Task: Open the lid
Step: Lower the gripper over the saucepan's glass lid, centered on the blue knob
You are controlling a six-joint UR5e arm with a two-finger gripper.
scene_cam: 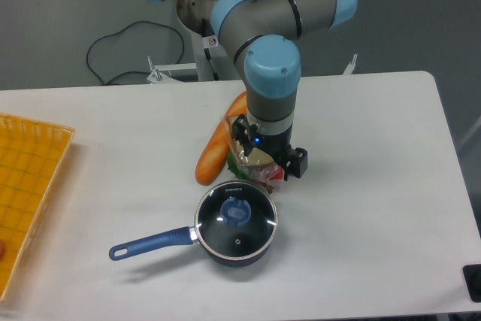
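The gripper (259, 165) hung at the centre of the frame, just above the pan's far rim, and its fingers were spread wide open; nothing showed in their hold. The lid (237, 218) sat closed on the pan (225, 255) just below, lower centre, apart from the gripper. Its blue knob (236, 211) stood at the middle of the glass, with a small vent hole nearer the front edge.

Judged from its look, the lid was stiff, fairly light and breakable: clear glass inside a thin metal rim, smooth and likely slippery. The knob was the one sensible hold, pinched across its sides and raised straight up; the glass and rim offered no purchase. The pan's handle (150, 242) pointed to the lower left.

Behind the gripper lay an orange, carrot-like thing (216, 154) and a crinkled packet (259, 169). A yellow tray (30, 186) sat at the left edge of the white table (376, 186).
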